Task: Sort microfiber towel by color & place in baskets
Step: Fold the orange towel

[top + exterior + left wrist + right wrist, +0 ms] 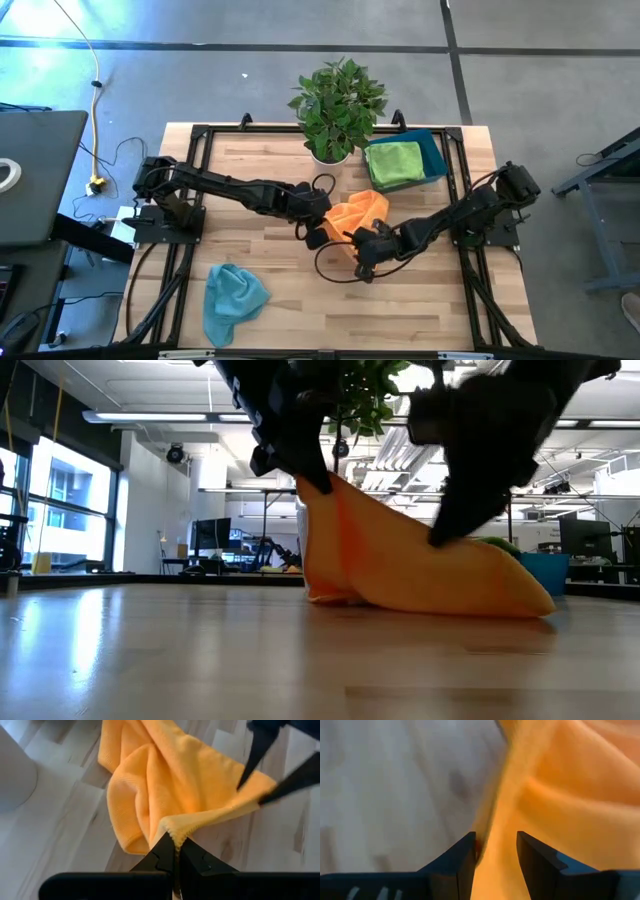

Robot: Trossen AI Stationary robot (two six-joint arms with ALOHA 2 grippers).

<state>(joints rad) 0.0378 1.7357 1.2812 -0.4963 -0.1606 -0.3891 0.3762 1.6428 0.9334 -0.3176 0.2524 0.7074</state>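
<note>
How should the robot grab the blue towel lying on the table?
Best bet: pinch the blue towel from straight above at its raised, bunched part toward the back, where folds stand up off the wooden table. Its front tail lies flat and thin, harder to catch. Nothing stands close beside it.

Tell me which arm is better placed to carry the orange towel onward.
Probably the left. The left gripper is shut on a corner of the orange towel, lifting it. The right gripper is open around an edge, not clamped. The only basket in view, beside the right arm, already holds a green towel.
</note>
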